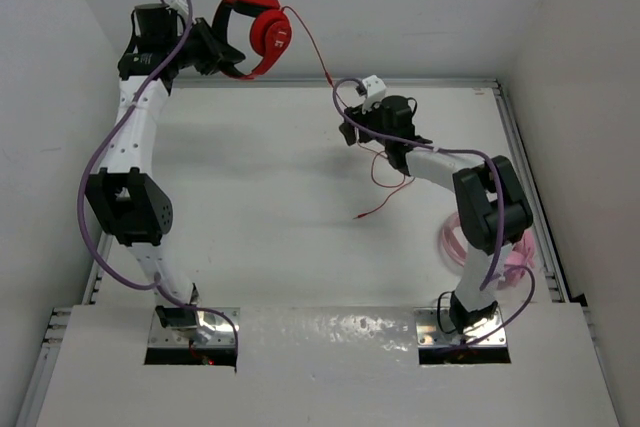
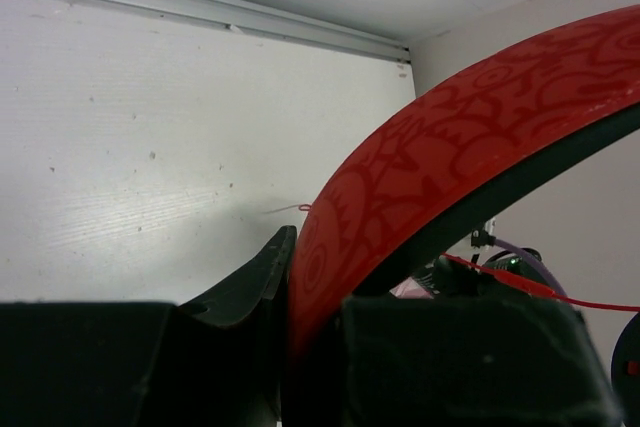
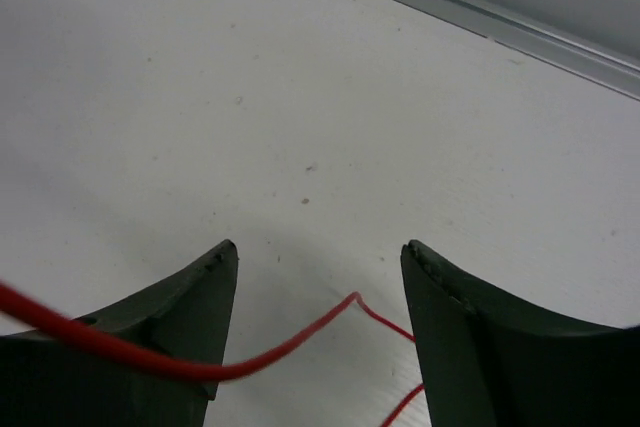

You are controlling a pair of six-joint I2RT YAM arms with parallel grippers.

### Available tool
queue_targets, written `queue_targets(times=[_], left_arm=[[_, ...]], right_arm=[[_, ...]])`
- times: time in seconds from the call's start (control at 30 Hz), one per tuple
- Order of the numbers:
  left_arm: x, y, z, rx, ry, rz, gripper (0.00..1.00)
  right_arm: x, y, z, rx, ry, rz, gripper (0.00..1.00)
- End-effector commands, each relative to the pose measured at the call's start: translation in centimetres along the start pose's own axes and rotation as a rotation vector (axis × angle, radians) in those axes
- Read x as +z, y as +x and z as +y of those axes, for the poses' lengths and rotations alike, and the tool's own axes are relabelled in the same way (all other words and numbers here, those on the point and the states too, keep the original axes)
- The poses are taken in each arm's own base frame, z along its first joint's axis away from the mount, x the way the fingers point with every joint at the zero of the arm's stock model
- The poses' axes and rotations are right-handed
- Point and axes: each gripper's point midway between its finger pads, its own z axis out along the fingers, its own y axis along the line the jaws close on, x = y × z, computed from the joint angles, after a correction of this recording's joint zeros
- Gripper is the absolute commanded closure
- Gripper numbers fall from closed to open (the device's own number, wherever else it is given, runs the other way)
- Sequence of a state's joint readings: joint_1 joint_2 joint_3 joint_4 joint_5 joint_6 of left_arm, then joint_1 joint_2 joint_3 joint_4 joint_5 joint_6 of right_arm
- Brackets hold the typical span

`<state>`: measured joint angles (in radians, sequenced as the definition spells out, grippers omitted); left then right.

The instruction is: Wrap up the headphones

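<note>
The red headphones (image 1: 262, 32) are held up in the air at the far left, above the back edge of the table. My left gripper (image 1: 228, 55) is shut on their headband, which fills the left wrist view as a red patterned arc (image 2: 430, 167) clamped between the fingers (image 2: 250, 287). The thin red cable (image 1: 318, 59) runs from the ear cup down to my right gripper (image 1: 350, 131), then loops onto the table, its end lying loose. In the right wrist view the gripper (image 3: 318, 257) is open, and the cable (image 3: 290, 344) passes across the gap between the jaws.
Pale pink headphones (image 1: 515, 259) with a pink cable lie at the right edge behind the right arm's base. A metal rail (image 1: 515, 147) borders the table (image 1: 260, 177) on the right and along the back. White walls close in on three sides.
</note>
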<state>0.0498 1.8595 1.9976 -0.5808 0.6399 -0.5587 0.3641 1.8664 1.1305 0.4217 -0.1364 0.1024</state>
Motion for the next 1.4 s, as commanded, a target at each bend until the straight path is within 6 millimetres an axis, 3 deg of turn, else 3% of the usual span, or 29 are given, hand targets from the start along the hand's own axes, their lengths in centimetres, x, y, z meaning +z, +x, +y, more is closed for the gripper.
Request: queue_targets(times=[0.0, 0.07, 0.1, 0.13, 0.17, 0.2, 0.23, 0.27, 0.3, 0.33, 0.37, 0.4, 0.43, 0.5, 0.53, 0.57, 0.6, 0.67, 0.73, 0.83, 0.87, 0.97, 1.1, 1.23, 1.37], left_arm=[[-1.3, -3.0, -2.7, 0.045, 0.081, -0.087, 1.0], [-1.2, -3.4, -2.4, 0.032, 0.079, -0.093, 1.0], [-1.2, -3.6, -2.2, 0.024, 0.078, -0.097, 1.0], [-0.9, -3.5, -1.8, 0.01, 0.077, -0.09, 1.0], [-1.0, -3.7, -1.7, -0.01, 0.081, -0.093, 1.0], [-0.8, -3.7, -1.6, -0.02, 0.095, -0.086, 1.0], [-0.5, -3.5, -1.4, -0.031, 0.098, -0.079, 1.0], [-0.3, -3.3, -1.2, -0.05, 0.102, -0.069, 1.0], [-0.2, -3.2, -1.0, -0.058, 0.104, -0.064, 1.0], [-0.1, -3.0, -0.9, -0.071, 0.106, -0.059, 1.0], [0.1, -2.8, -0.7, -0.076, 0.102, -0.052, 1.0], [0.2, -2.5, -0.3, -0.088, 0.092, -0.047, 1.0], [0.3, -2.3, 0.1, -0.087, 0.083, -0.044, 1.0], [0.2, -2.0, 1.1, -0.09, 0.037, -0.045, 1.0], [0.3, -1.8, 1.6, -0.057, 0.016, -0.046, 1.0], [0.2, -1.7, 2.8, -0.052, -0.042, -0.053, 1.0], [0.2, -1.7, 3.5, -0.031, -0.077, -0.058, 1.0], [0.0, -1.1, 5.4, 0.05, -0.165, -0.052, 1.0], [-0.3, -0.4, 6.9, 0.161, -0.238, -0.045, 1.0], [-0.4, 0.5, 8.5, 0.314, -0.306, -0.019, 1.0], [-0.6, 0.3, 9.1, 0.354, -0.349, -0.027, 1.0], [-0.8, 0.2, 9.7, 0.451, -0.39, -0.02, 1.0], [-0.3, 1.2, 8.0, 0.402, -0.314, 0.003, 1.0], [0.1, 2.6, 6.0, 0.3, -0.21, 0.041, 1.0], [-0.1, 2.3, 6.4, 0.328, -0.25, 0.022, 1.0]], right_arm=[[1.3, -4.2, 0.8, 0.117, -0.021, -0.176, 0.62], [1.4, -4.2, 1.0, 0.158, -0.024, -0.183, 0.96], [1.4, -4.0, 1.6, 0.215, -0.037, -0.171, 1.0], [1.3, -3.8, 2.5, 0.225, -0.053, -0.152, 1.0], [1.5, -3.9, 4.9, 0.199, -0.075, -0.127, 1.0], [1.3, -1.7, 6.3, 0.176, -0.061, -0.022, 1.0], [1.3, -1.2, 7.2, 0.132, -0.024, 0.016, 1.0], [1.3, 0.7, 11.7, 0.038, -0.086, 0.124, 1.0], [1.2, 2.0, 13.6, -0.001, -0.104, 0.19, 1.0], [1.8, 0.1, 15.6, -0.025, -0.128, 0.191, 1.0], [0.6, 2.7, 18.9, -0.06, -0.171, 0.319, 1.0], [0.4, 3.5, 20.6, -0.076, -0.193, 0.366, 1.0], [1.0, 3.0, 23.7, -0.1, -0.218, 0.375, 1.0], [-0.1, 4.4, 25.6, -0.136, -0.217, 0.484, 1.0], [0.0, 2.9, 28.1, -0.162, -0.244, 0.462, 1.0], [-0.9, 3.1, 28.0, -0.208, -0.215, 0.508, 1.0], [-1.1, 0.3, 29.1, -0.222, -0.224, 0.463, 1.0], [-2.7, -0.5, 30.4, -0.278, -0.252, 0.492, 1.0], [-4.6, -3.7, 31.2, -0.282, -0.295, 0.462, 1.0], [-6.8, -6.1, 31.0, -0.271, -0.322, 0.438, 1.0], [-8.2, -7.9, 30.6, -0.26, -0.327, 0.407, 1.0], [-10.4, -9.5, 29.6, -0.257, -0.323, 0.396, 1.0], [-9.8, -10.3, 27.2, -0.233, -0.253, 0.391, 1.0], [-7.4, -9.0, 29.2, -0.149, -0.326, 0.415, 1.0], [-5.4, -9.8, 31.5, -0.044, -0.391, 0.385, 1.0]])
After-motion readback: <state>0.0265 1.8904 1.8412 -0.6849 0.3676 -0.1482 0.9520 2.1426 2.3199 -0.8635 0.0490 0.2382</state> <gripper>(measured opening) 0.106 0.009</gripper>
